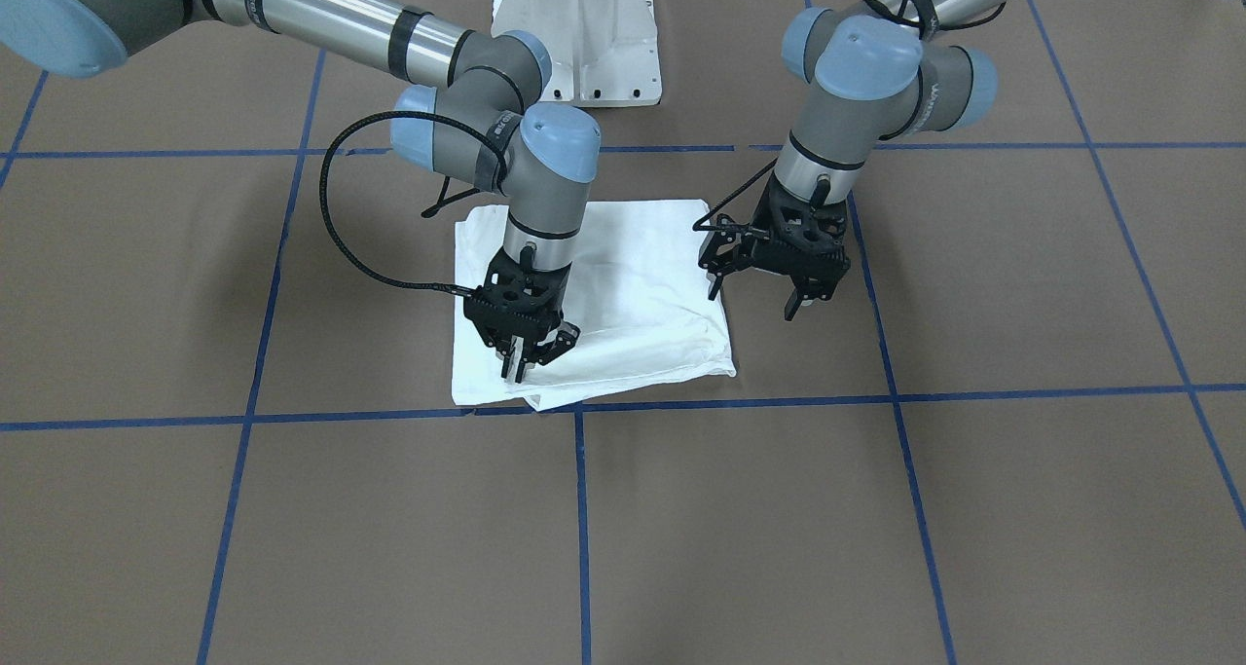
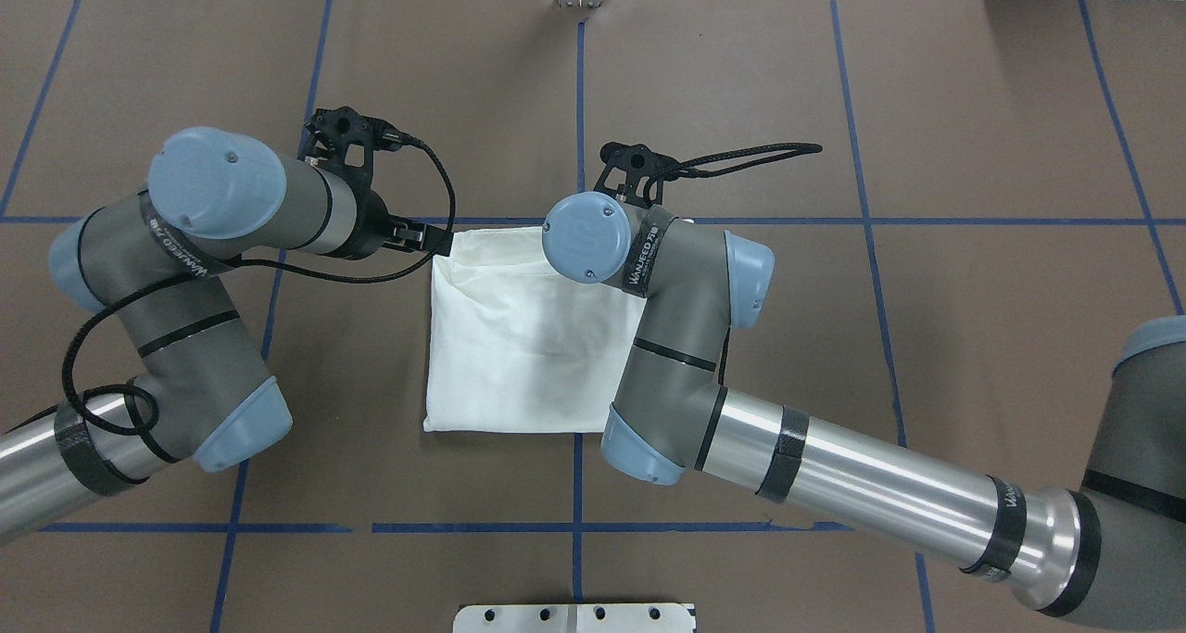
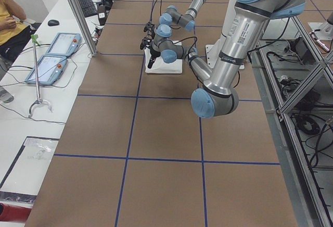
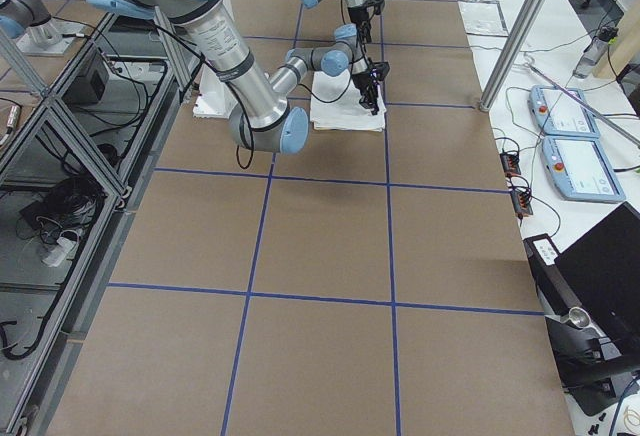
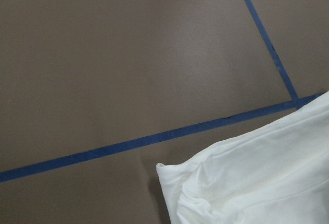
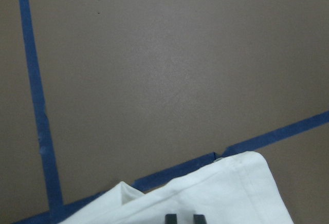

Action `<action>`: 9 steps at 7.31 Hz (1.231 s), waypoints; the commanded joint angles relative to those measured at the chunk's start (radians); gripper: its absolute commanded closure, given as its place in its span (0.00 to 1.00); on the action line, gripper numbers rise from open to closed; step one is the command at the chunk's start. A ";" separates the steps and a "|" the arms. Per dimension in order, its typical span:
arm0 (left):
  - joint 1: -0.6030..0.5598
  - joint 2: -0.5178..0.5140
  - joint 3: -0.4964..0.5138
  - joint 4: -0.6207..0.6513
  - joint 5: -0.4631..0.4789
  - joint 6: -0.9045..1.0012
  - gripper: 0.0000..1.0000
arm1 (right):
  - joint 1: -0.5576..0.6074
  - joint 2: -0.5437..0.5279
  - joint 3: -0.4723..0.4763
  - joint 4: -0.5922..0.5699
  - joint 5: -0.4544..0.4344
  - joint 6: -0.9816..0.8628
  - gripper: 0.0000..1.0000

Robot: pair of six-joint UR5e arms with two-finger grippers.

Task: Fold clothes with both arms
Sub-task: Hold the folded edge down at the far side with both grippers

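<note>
The clothes are one white shirt (image 1: 642, 285), folded into a rough square on the brown table (image 2: 519, 355); no print shows. My right gripper (image 1: 526, 361) points down at the corner farthest from my base. Its fingertips (image 6: 170, 218) stand close together with white cloth between them, but it is still closing on the top layer. My left gripper (image 1: 754, 293) hangs open just off the shirt's side edge, with nothing between its fingers. In the left wrist view a rumpled shirt corner (image 5: 257, 183) lies by a blue tape line. The right wrist hides its own fingers from overhead.
A white metal pedestal (image 1: 579, 32) stands at the table's robot side. Blue tape lines (image 1: 581, 529) grid the brown surface. A side bench holds control tablets (image 3: 52, 55), and a seated person (image 3: 8, 19) is beside it. Bare table surrounds the shirt.
</note>
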 commanded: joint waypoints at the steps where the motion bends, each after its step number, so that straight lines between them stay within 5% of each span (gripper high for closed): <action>1: 0.002 0.000 0.000 0.000 0.001 -0.023 0.00 | -0.001 -0.001 0.002 0.000 -0.001 0.000 1.00; 4: 0.002 0.000 -0.003 0.000 0.000 -0.024 0.00 | 0.002 -0.001 0.023 0.000 0.005 0.000 1.00; 5: 0.003 0.000 -0.002 0.000 0.001 -0.024 0.00 | 0.004 0.004 0.023 0.012 0.040 -0.001 0.53; 6: 0.002 0.000 -0.002 0.000 0.001 -0.024 0.00 | 0.004 0.010 0.025 0.012 0.095 0.000 0.26; 9: 0.002 0.002 -0.003 0.000 0.001 -0.037 0.00 | 0.023 0.008 0.025 0.004 0.117 0.008 0.29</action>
